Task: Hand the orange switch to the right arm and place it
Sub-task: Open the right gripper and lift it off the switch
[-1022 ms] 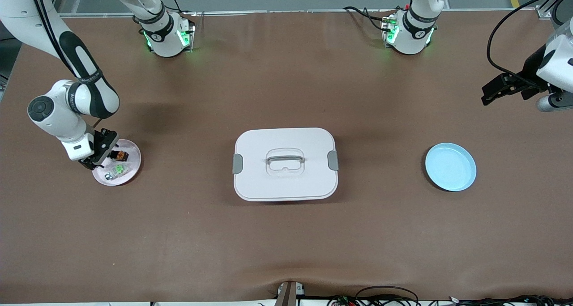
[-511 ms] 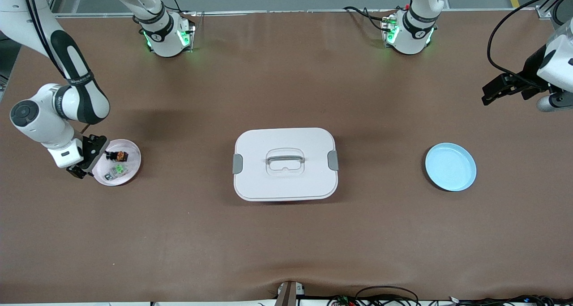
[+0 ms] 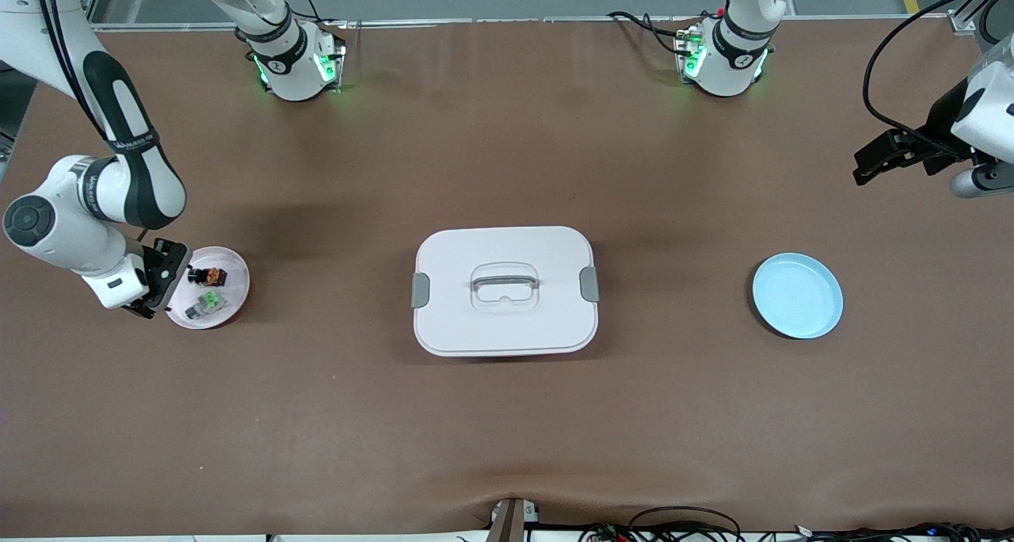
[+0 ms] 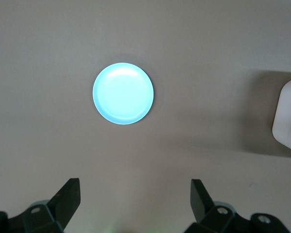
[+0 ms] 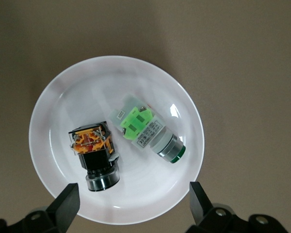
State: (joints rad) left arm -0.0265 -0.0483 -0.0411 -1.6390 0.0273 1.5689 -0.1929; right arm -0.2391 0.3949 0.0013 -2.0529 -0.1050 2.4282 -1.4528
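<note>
The orange switch [image 3: 209, 275] [image 5: 94, 155] lies on its side in a small pink plate [image 3: 238, 288] [image 5: 87, 87] at the right arm's end of the table. It has a black body, an orange top and a metal end. My right gripper [image 3: 158, 280] [image 5: 133, 194] hangs open over the plate's rim, toward the table's end, beside the switch and apart from it. My left gripper [image 3: 871, 163] [image 4: 135, 189] waits open and empty in the air above the left arm's end of the table.
A whitish part with a green top [image 3: 207, 300] [image 5: 148, 133] lies in the same pink plate, next to the switch. A white lidded box with a handle [image 3: 505, 290] [image 4: 287, 121] stands mid-table. A light blue plate [image 3: 797, 295] [image 4: 123, 93] sits toward the left arm's end.
My right arm has drawn toward its end of the table, so its gripper went from over the switch to the plate's rim. The left arm has not moved.
</note>
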